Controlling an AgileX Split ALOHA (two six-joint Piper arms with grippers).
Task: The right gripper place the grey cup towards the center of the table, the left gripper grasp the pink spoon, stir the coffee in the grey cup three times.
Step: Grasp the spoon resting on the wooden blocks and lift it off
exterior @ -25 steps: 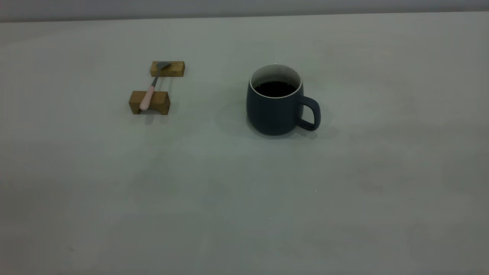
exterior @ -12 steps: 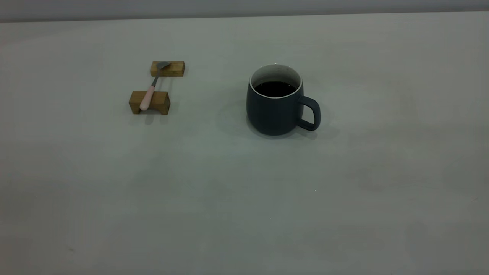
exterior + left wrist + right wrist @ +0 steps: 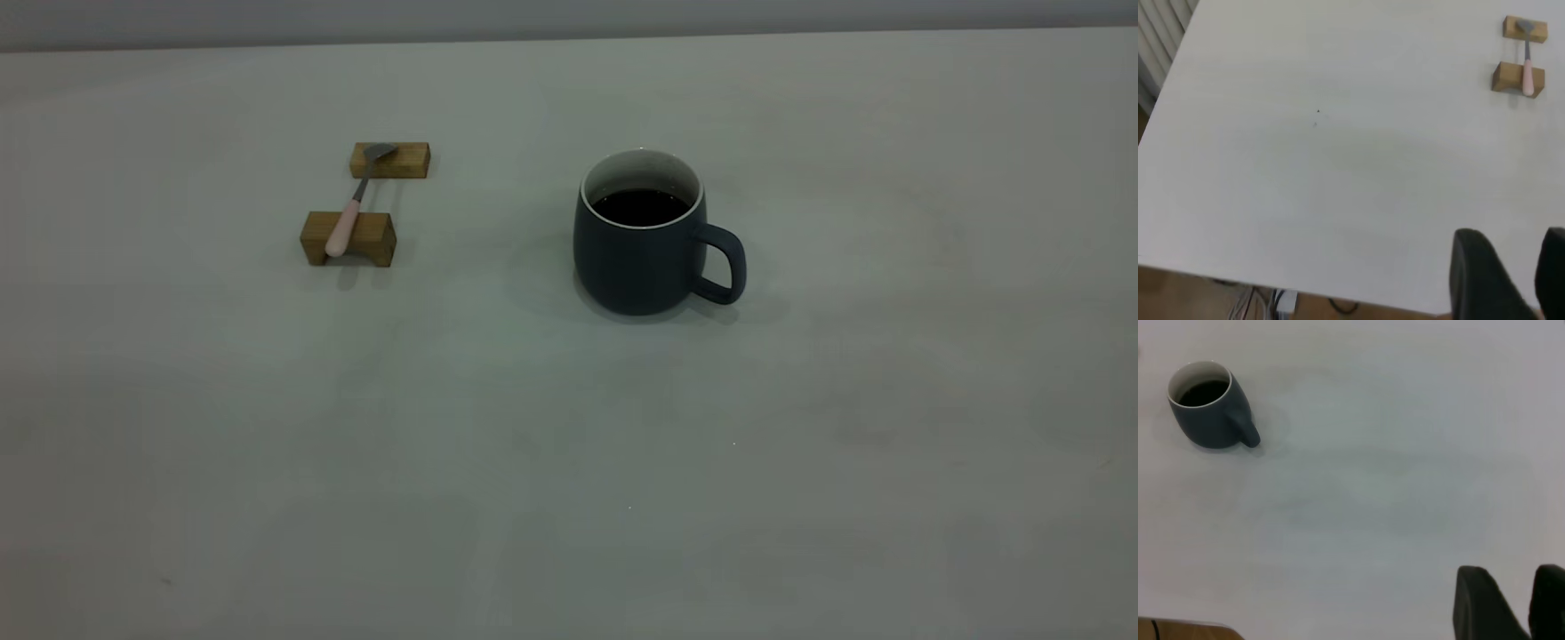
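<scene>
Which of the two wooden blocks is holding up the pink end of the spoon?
The nearer, notched wooden block, the one with a cut-out underneath. The pink spoon lays its handle there; the flat far block carries only the grey metal bowl.

We see the grey cup (image 3: 645, 238) standing upright on the table (image 3: 569, 444), its handle to the right, the coffee (image 3: 640, 206) dark inside. Well to its left, the pink spoon (image 3: 354, 206) lies bridging two small wooden blocks (image 3: 348, 238).
</scene>
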